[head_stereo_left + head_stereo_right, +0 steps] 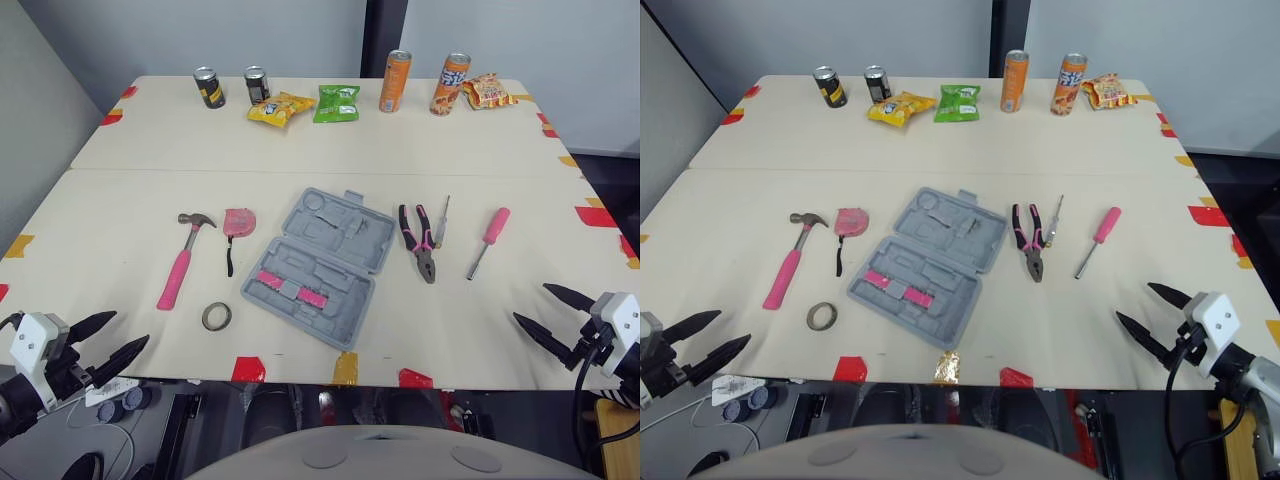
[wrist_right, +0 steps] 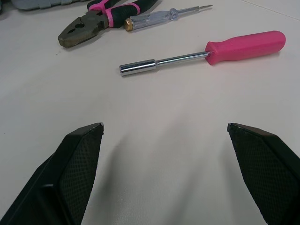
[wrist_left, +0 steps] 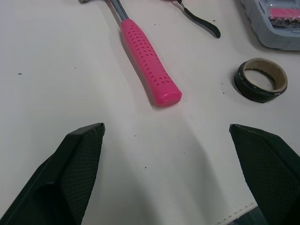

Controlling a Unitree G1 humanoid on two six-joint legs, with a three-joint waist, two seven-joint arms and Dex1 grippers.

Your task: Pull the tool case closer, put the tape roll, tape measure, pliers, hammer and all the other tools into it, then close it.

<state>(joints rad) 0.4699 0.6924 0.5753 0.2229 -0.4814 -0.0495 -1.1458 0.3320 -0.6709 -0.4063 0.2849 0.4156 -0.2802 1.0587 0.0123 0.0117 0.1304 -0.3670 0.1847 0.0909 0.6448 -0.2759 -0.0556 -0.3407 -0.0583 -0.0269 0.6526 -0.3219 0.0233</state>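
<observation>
Bottom corners of the frame first. My left gripper (image 1: 130, 328) and right gripper (image 1: 530, 302) both hang at the near edge of the desk (image 1: 120, 200), fingers spread wide with nothing in them.

Just past the left one is the tape roll (image 1: 217, 316), lower left of centre. Up from it is the pink-handled hammer (image 1: 180, 268).

The grey tool case (image 1: 320, 265) lies open and flat, dead centre. It looks like stiff moulded plastic, probably light but too broad to pinch across. I'd hook the near rim and drag it; I'd guess it skates easily on this smooth top.

Right of the case are the pliers (image 1: 420, 240), a thin tester screwdriver (image 1: 441, 222) and a pink screwdriver (image 1: 489, 240). The tape measure (image 1: 239, 221) sits left of the case.

Along the top edge there's a row of cans (image 1: 395, 81) and snack bags (image 1: 337, 103).
</observation>
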